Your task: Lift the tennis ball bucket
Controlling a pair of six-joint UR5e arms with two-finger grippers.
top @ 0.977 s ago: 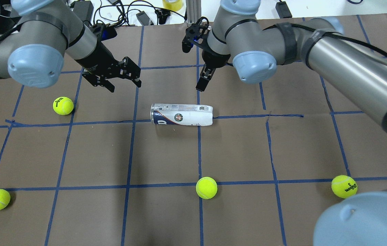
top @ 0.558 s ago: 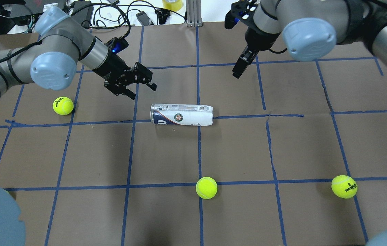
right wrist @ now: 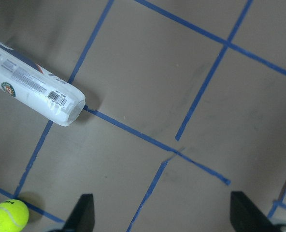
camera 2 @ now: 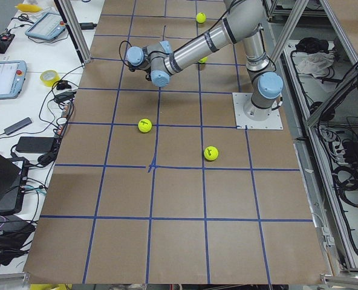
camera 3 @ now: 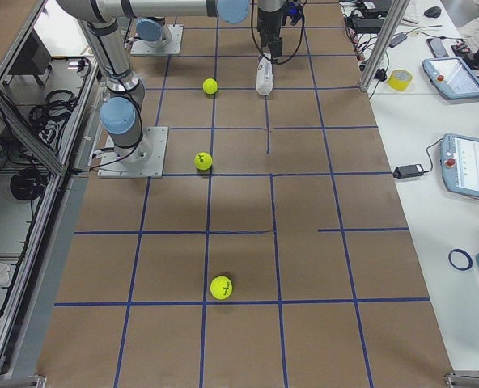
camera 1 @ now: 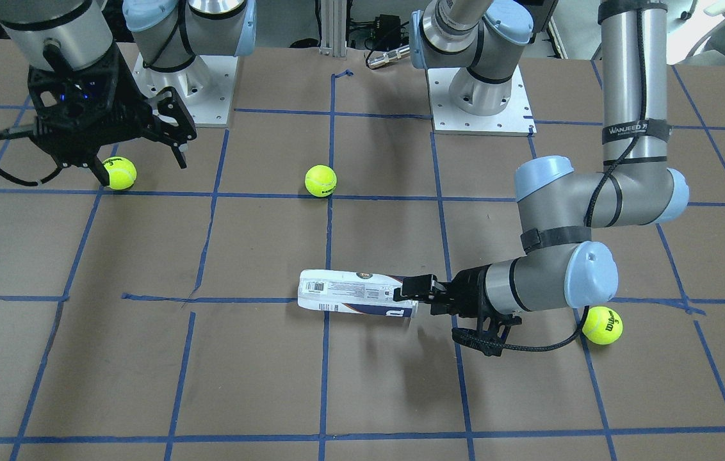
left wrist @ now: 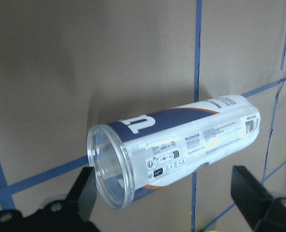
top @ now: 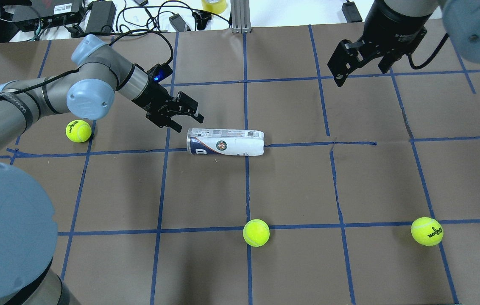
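Note:
The tennis ball bucket (top: 225, 142) is a slim clear can with a white label and a navy band. It lies on its side at mid-table and is empty, as the left wrist view (left wrist: 177, 145) shows. My left gripper (top: 187, 122) is open just off the can's open, rimmed end, low over the table. It also shows in the front view (camera 1: 404, 296), where one finger overlaps that end. My right gripper (top: 361, 71) is open and empty, high at the far right, well away from the can. The can also shows in the right wrist view (right wrist: 34, 82).
Four yellow-green tennis balls lie loose on the brown, blue-taped table: one behind my left arm (top: 78, 131), one at near left, one at near centre (top: 256, 232), one at near right (top: 426, 231). Cables and boxes (top: 96, 12) sit beyond the far edge.
My left gripper has come down and to the right, up to the can's open end. My right arm has swung away to the far right and turned. The can has not moved.

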